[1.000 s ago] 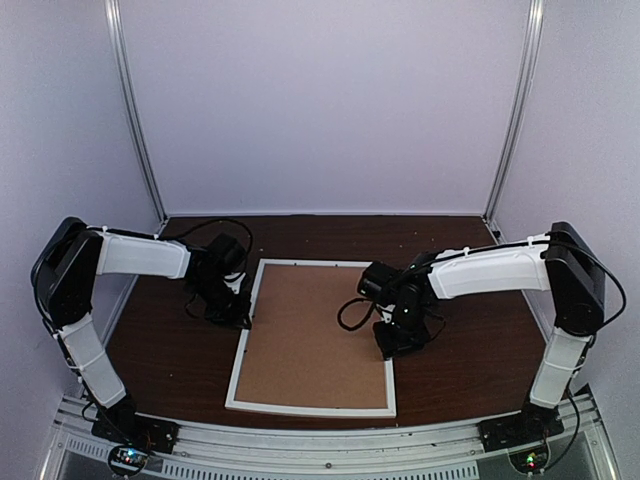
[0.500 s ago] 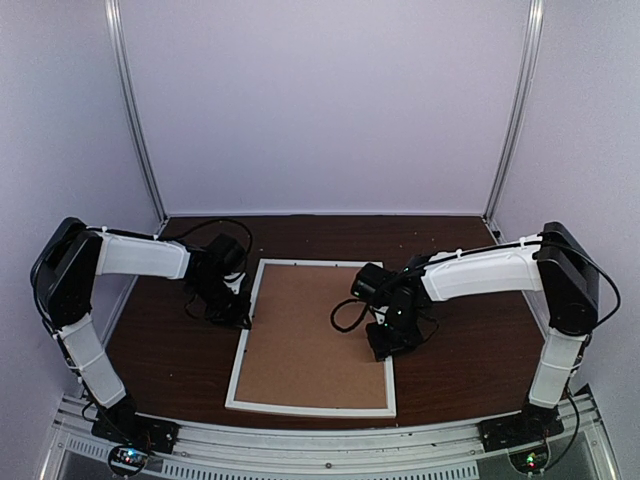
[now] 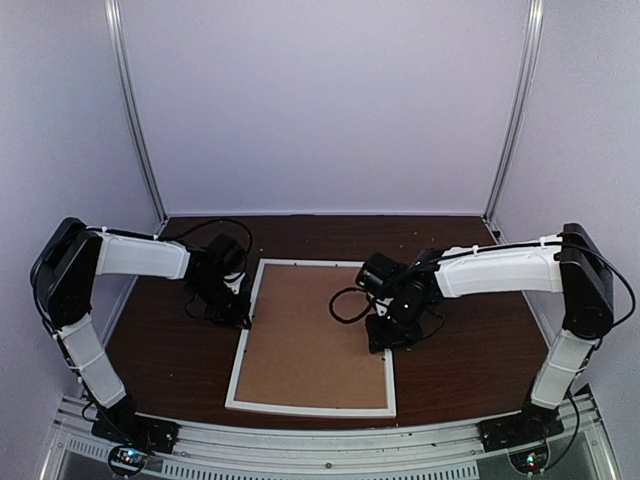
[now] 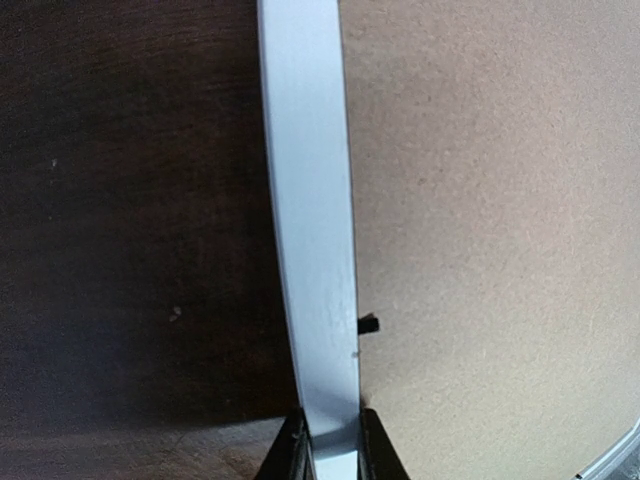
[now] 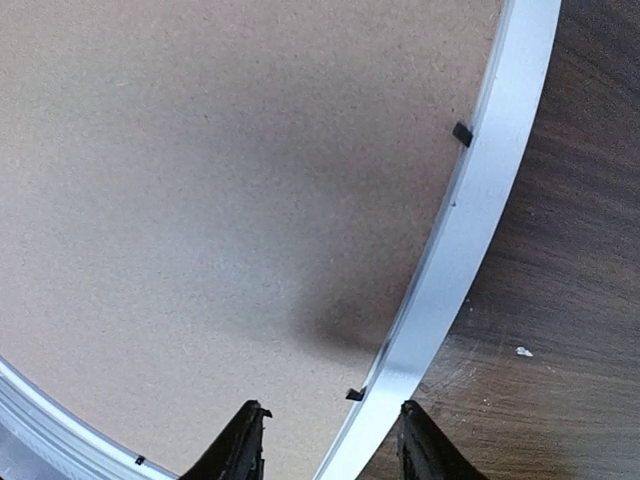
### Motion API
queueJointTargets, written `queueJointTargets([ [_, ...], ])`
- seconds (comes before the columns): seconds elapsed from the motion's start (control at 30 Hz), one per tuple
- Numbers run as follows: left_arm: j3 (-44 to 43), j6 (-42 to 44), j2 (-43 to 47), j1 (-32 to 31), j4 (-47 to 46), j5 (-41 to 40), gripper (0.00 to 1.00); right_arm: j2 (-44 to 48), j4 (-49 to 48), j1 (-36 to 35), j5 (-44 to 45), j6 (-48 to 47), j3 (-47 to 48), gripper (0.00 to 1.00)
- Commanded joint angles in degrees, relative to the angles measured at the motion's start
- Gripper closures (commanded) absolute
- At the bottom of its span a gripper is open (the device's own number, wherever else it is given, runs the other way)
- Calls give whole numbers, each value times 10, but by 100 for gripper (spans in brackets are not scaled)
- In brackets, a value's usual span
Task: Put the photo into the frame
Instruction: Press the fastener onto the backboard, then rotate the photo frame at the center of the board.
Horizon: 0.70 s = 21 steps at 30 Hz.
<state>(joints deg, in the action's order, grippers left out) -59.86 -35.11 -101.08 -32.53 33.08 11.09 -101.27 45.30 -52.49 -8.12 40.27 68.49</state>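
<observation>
The white frame (image 3: 310,408) lies flat on the dark table with a brown backing board (image 3: 310,335) filling it. The photo is hidden. My left gripper (image 3: 240,312) is shut on the frame's left rail (image 4: 310,200), which runs up between its two fingertips (image 4: 330,445). Over the right rail (image 5: 480,200) my right gripper (image 3: 385,335) is open. Its fingers (image 5: 245,440) straddle the rail, one over the board and one over the table, with nothing held. A small black tab (image 5: 354,394) sits just ahead of the right gripper (image 5: 333,432).
More black tabs stand along the inner rim (image 5: 461,133) (image 4: 367,324). Dark wooden table (image 3: 170,360) surrounds the frame. A white enclosure wall (image 3: 320,100) and metal posts (image 3: 135,110) close in the back and sides.
My right gripper has shifted a little left over the frame's right rail and its jaws have opened wider. The left gripper and the frame have not moved.
</observation>
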Motion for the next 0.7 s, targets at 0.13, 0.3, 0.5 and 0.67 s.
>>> queueJointTargets([
  [0.13,16,5,0,-16,7,20,97,11,-55,39,-16,-7,-29,54],
  [0.3,16,4,0,-15,2,27,94,-10,-86,58,-22,-2,-31,55],
  [0.5,12,3,1,-15,1,31,91,-15,-97,75,-21,-5,-44,56],
  [0.67,12,2,3,-15,1,31,86,-28,-110,84,-26,-11,-55,57],
])
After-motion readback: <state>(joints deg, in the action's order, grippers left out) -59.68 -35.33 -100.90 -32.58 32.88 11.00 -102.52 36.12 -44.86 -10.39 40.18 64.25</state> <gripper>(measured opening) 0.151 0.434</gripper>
